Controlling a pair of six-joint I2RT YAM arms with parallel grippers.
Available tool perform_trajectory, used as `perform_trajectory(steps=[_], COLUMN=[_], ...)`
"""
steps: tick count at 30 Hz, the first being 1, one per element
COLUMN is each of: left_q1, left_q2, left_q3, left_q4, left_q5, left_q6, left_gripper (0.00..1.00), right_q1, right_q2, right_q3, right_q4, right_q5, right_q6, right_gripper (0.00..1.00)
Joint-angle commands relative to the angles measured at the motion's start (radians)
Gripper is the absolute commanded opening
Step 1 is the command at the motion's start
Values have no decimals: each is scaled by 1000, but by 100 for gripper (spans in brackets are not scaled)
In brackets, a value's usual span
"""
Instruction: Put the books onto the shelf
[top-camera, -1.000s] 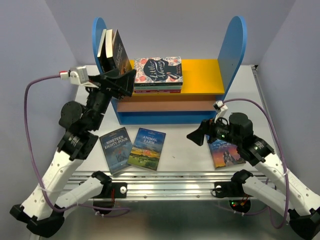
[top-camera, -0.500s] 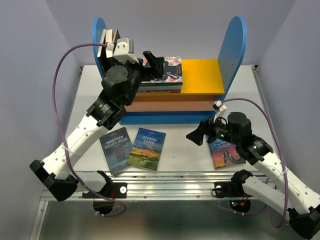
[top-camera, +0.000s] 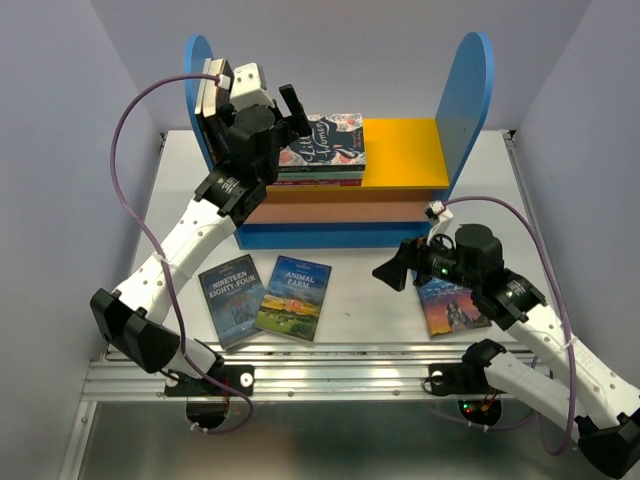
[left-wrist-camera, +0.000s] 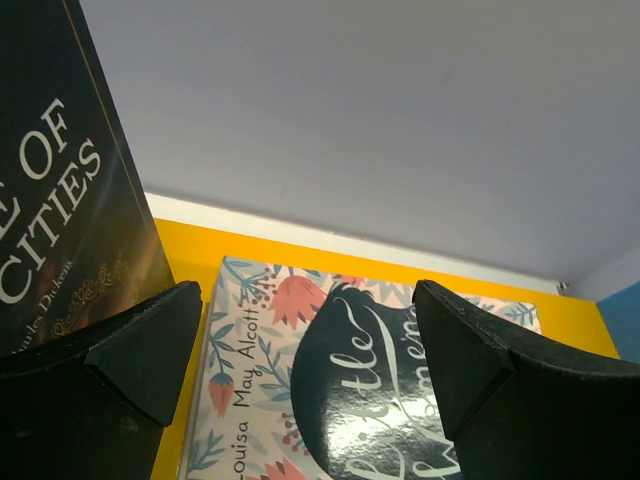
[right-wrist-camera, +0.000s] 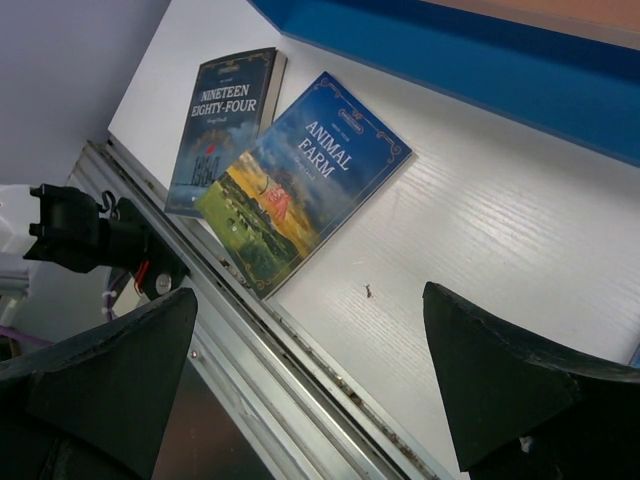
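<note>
My left gripper (top-camera: 283, 110) is up at the shelf (top-camera: 466, 85). Its two fingers are spread as wide as they go and there is nothing between them. It hangs over the yellow board (top-camera: 405, 150), right above the Little Women book (top-camera: 330, 140). That book lies flat on top of a small pile in the middle of the board.

Just left of my gripper, some standing books (top-camera: 211, 88) lean on the tall blue side at the left end of the shelf. In the left wrist view I see the dark Tale of Two Cities book (left-wrist-camera: 60, 200) standing close by my left finger (left-wrist-camera: 145, 355). I cannot tell if they touch. The flowery cover lies below the gap of the gripper.

My right gripper (top-camera: 392, 272) is well above the table (top-camera: 370, 310), near the front of the shelf and pointing left. Its fingers are wide apart too, and it holds nothing.

Three books lie flat on the table. Nineteen Eighty-Four (top-camera: 232, 298) is on the near left. Animal Farm (top-camera: 294, 298) lies just beside it on its right, and the two covers seem to meet at one edge. Both are well apart from my right gripper. In the right wrist view they lie close to the metal rail at the near edge. A colourful book (top-camera: 450, 308) lies on the near right, partly hidden under my right arm.
</note>
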Motion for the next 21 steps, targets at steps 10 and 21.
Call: perform_trajectory(steps=[10,21], left_q1=[20,26], left_q2=[-26,5], left_q3=[-35,-45], left_q4=[54,-38], left_q5=[-144,-185], left_q6=[-7,-76], left_gripper=[99,99], right_q1=[7,7], right_q2=[-2,-10], right_q3=[17,9], right_q4=[45,46], right_q5=[15,24], right_q6=[-6,2], right_gripper=[100,100])
